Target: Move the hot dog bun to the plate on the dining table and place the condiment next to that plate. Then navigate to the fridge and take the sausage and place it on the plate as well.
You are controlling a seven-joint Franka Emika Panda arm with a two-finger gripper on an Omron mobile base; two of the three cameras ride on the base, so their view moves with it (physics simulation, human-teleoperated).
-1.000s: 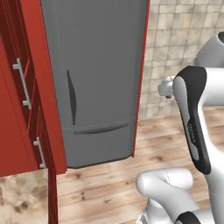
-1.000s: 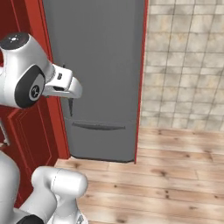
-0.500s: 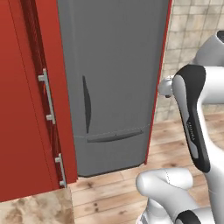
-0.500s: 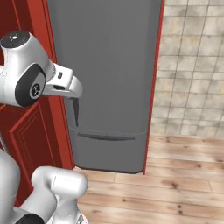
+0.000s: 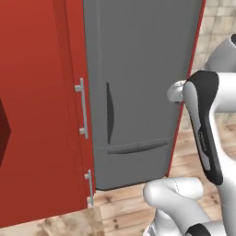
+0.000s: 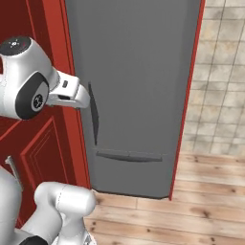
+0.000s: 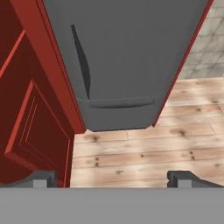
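Observation:
The fridge [image 5: 138,69] is a tall plain grey unit with its doors shut, straight ahead of the base. A dark vertical handle [image 5: 109,113] runs down its upper door, and a horizontal grip [image 5: 136,147] crosses the lower drawer. From the other side the fridge [image 6: 134,72] stands just beyond my white arm. In the hand view the fridge [image 7: 127,43] rises above the wooden floor. My gripper [image 7: 113,179] is open, its two dark fingertips [image 7: 43,178] far apart with nothing between them. The hot dog bun, plate, dining table, condiment and sausage are out of view.
Red cabinets [image 5: 37,115] with metal bar handles [image 5: 82,108] flank the fridge on the left. A red panelled door [image 7: 30,122] is close at the hand's left. A light wooden floor [image 6: 191,210] and a beige tiled wall [image 6: 220,86] lie to the right.
The whole picture has shifted: the base has driven closer to the fridge, which now looks larger and sits further right. The gripper has stayed open.

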